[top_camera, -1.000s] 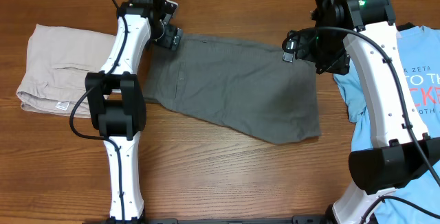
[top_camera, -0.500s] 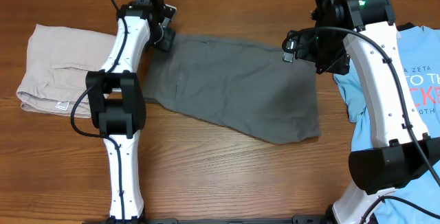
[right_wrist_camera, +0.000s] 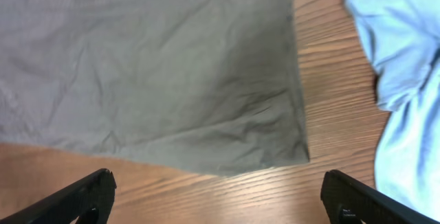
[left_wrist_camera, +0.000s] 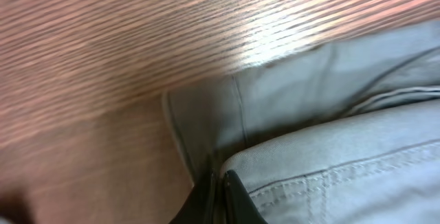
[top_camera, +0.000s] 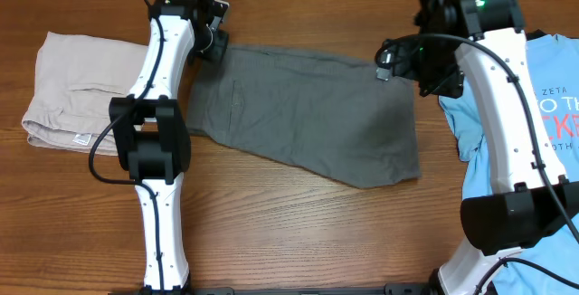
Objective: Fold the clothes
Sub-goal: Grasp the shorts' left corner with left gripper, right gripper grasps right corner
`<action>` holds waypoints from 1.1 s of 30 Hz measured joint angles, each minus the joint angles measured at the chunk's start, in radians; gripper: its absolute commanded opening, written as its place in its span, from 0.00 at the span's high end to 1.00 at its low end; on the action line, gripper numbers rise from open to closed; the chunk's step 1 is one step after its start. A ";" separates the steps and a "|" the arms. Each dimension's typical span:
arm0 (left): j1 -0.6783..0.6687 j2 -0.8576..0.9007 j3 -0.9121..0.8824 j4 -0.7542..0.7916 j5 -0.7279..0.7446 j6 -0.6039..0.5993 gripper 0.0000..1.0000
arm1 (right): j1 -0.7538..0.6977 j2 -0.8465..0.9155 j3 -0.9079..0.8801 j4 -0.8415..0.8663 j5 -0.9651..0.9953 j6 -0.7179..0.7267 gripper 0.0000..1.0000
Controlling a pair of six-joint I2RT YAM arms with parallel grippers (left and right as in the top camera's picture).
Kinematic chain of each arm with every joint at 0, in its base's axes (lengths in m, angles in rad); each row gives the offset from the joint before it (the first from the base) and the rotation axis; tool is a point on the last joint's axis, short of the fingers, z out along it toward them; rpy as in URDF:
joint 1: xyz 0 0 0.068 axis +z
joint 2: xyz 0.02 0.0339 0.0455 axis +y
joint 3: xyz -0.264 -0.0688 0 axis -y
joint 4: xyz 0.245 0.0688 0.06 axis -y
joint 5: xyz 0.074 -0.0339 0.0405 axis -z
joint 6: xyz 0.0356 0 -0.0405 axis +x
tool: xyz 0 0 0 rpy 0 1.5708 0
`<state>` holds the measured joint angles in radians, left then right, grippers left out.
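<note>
Left wrist view: the left gripper (left_wrist_camera: 221, 195) has its black fingers pressed together on a corner of the shorts (left_wrist_camera: 330, 93), where the grey cloth bunches into a raised fold with a stitched seam. Seen from overhead, that left gripper (top_camera: 214, 44) sits at the far left corner of the shorts (top_camera: 308, 114), at the waistband end.

The right gripper (right_wrist_camera: 216, 183) hangs with its fingers spread wide and nothing between them, above the far right part of the shorts (right_wrist_camera: 151, 66) and bare wood. From overhead the right gripper (top_camera: 400, 60) is over the garment's far right edge.

The shorts lie flat in the middle of the table (top_camera: 298, 241). Their long axis runs left to right and dips towards the near edge on the right. The waist and pocket slit point left and the leg hems point right.

A folded beige garment (top_camera: 72, 87) lies just left of the left arm. A light blue shirt (top_camera: 543, 87) lies at the right, apart from the shorts.
</note>
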<state>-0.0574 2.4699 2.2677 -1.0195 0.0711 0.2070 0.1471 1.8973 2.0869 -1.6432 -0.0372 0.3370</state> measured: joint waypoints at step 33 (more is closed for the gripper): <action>0.000 -0.085 0.016 -0.126 0.000 -0.082 0.96 | -0.269 0.307 -0.001 0.379 -0.354 -0.941 0.20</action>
<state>-0.0574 2.3848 2.2841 -1.1454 0.0715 0.1253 -0.1215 2.2040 2.0857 -1.2644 -0.3916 -0.6044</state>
